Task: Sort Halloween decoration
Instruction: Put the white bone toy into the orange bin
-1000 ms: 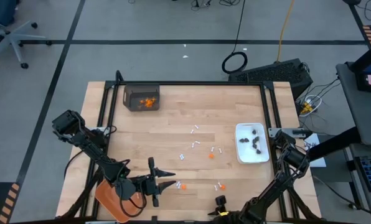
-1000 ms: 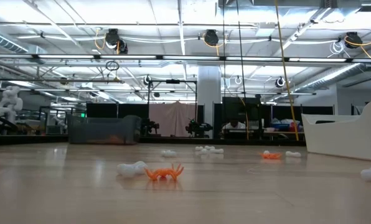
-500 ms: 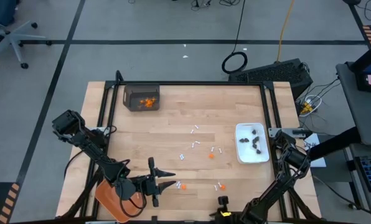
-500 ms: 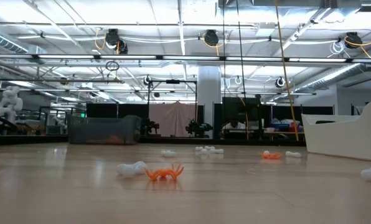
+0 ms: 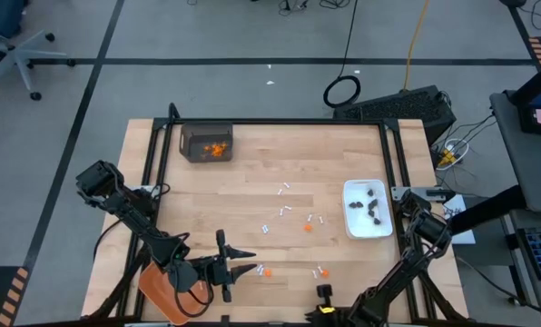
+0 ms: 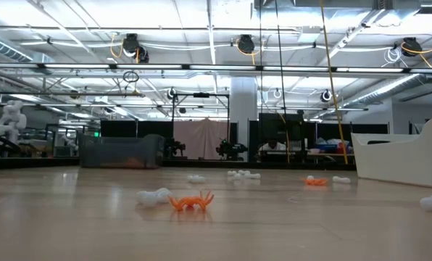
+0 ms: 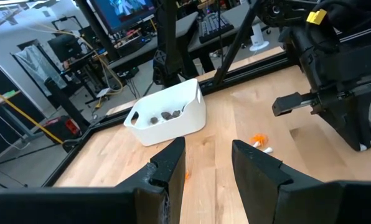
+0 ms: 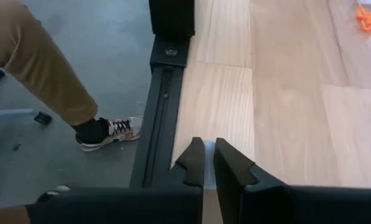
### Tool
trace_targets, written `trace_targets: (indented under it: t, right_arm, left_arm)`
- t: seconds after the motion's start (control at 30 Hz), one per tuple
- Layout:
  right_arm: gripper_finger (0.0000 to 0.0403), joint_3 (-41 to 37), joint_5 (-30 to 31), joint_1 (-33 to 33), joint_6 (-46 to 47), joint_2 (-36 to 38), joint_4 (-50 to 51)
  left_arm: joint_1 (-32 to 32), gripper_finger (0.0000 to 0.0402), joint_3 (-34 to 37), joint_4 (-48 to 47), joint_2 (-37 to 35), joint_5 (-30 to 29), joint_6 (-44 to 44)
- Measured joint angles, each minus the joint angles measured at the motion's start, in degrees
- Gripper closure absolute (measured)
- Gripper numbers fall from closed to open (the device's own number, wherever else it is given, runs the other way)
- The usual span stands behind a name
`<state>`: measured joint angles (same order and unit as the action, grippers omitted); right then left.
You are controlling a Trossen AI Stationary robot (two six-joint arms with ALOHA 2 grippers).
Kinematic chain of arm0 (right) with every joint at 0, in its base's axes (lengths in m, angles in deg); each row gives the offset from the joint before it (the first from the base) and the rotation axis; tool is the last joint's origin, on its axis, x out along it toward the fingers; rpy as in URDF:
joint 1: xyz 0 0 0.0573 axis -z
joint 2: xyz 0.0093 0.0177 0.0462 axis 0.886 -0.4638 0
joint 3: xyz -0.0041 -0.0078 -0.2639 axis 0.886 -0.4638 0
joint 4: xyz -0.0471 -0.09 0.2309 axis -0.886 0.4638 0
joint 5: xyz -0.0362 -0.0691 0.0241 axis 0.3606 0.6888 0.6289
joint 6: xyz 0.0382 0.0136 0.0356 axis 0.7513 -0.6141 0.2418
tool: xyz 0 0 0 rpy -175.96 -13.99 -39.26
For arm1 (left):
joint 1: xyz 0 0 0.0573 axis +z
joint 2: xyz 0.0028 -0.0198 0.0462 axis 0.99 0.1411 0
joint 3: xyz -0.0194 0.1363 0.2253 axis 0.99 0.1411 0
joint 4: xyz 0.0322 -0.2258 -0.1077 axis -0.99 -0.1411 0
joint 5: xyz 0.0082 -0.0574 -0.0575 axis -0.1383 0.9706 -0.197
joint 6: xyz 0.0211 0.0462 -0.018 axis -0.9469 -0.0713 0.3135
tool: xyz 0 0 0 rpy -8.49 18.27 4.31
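High view shows my right gripper [image 5: 323,292] at the tabletop's [image 5: 252,163] near edge, fingers now together on a small whitish thing where a second ago they stood apart, orange bits [image 5: 319,271] just beyond them, left gripper [image 5: 249,261] fingers apart, empty, white sticks [image 5: 284,212] scattered mid-tabletop.

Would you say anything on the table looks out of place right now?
Yes: small white sticks and orange bits lie scattered loose on the table, outside the grey bin and white dish.

floor: grey, black tape lines [image 5: 98,60] | office chair [image 5: 12,54] | ceiling lights [image 6: 245,43]
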<state>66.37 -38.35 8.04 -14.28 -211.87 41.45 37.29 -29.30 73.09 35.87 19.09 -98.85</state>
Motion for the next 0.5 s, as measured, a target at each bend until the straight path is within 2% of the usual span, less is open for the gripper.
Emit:
trace_targets:
  t: [0.23,0.5]
  right_arm:
    - [0.0402,-0.17,0.6,1.11,-2.98,1.0,-1.05]
    - [0.0403,-0.23,5.35,2.31,-5.09,6.25,-0.56]
  left_arm:
    - [-0.04,0.0272,0.0,0.0,0.0,0.04,0.0]
    - [-0.08,0.0272,0.0,0.86,0.0,-0.28,0.02]
